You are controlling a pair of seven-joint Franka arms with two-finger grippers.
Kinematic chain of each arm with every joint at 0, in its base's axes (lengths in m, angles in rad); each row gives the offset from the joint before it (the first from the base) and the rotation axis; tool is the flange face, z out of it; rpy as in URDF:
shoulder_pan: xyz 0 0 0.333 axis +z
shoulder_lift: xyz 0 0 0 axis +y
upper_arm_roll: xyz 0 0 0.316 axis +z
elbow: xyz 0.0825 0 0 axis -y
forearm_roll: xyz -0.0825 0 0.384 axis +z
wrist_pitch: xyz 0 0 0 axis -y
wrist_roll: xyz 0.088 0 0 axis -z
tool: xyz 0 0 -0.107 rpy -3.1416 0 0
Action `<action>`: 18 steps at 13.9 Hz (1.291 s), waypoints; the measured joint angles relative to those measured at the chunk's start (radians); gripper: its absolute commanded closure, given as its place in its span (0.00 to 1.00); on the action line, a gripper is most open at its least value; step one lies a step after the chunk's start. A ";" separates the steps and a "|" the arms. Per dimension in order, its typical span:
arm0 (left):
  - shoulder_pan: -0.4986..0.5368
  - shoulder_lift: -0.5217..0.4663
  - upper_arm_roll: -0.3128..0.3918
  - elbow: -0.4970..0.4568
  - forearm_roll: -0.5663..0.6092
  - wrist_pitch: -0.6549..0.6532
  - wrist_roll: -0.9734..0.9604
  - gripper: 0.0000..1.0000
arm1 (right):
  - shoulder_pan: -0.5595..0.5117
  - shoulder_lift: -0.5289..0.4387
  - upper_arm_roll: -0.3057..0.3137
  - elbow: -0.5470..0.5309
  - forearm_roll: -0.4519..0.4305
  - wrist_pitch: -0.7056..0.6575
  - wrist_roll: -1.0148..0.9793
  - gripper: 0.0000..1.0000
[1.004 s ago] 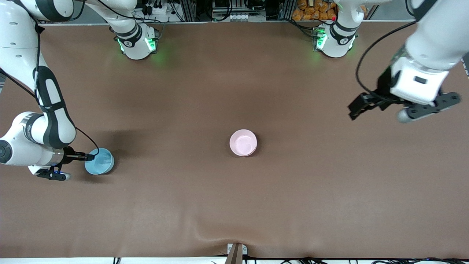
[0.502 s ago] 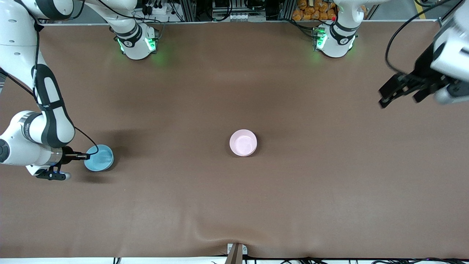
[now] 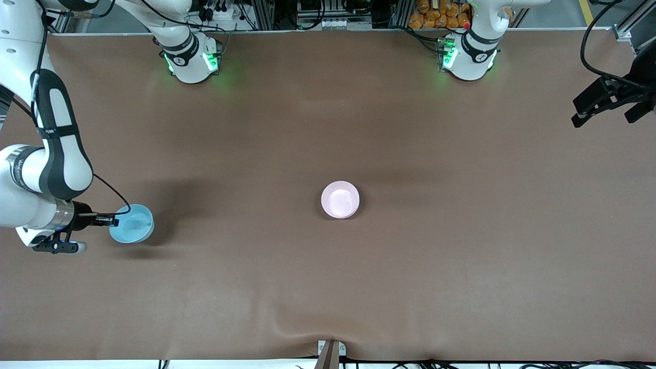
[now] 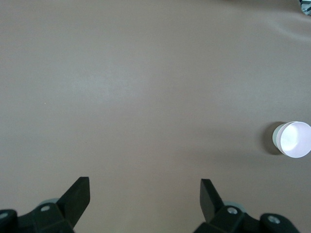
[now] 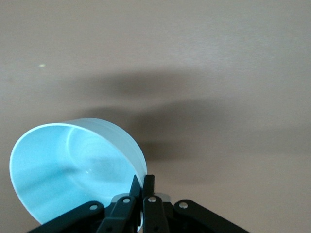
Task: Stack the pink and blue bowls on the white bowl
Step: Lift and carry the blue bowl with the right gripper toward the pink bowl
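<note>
A: Bowl status? Blue bowl (image 3: 131,230) pinched by the rim in the right gripper (image 3: 110,221), lifted and tilted, near the table edge at the right arm's end.

B: Pink bowl (image 3: 340,199) mid-table, well apart toward the left arm's end. White bowl not visible.

A: Left gripper (image 3: 610,105)?

B: Waiting over its table edge, jaws spread, empty. Right wrist view shows fingers clamping the rim; front view does too.

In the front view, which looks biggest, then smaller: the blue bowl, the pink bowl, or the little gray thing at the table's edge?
1. blue bowl, lifted in the right claw, so maybe just closer
2. pink bowl, nearly alike
3. gray thing, clearly smallest
</note>
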 measured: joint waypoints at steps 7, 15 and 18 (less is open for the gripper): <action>-0.005 -0.049 0.020 -0.067 0.000 -0.001 0.001 0.00 | 0.025 -0.153 0.018 0.011 0.126 -0.251 0.000 1.00; -0.009 -0.057 0.020 -0.085 -0.004 0.001 0.001 0.00 | 0.160 -0.276 0.031 -0.008 0.217 -0.363 0.225 1.00; -0.009 -0.054 0.020 -0.094 -0.004 0.002 0.001 0.00 | 0.294 -0.276 0.035 -0.006 0.220 -0.296 0.449 1.00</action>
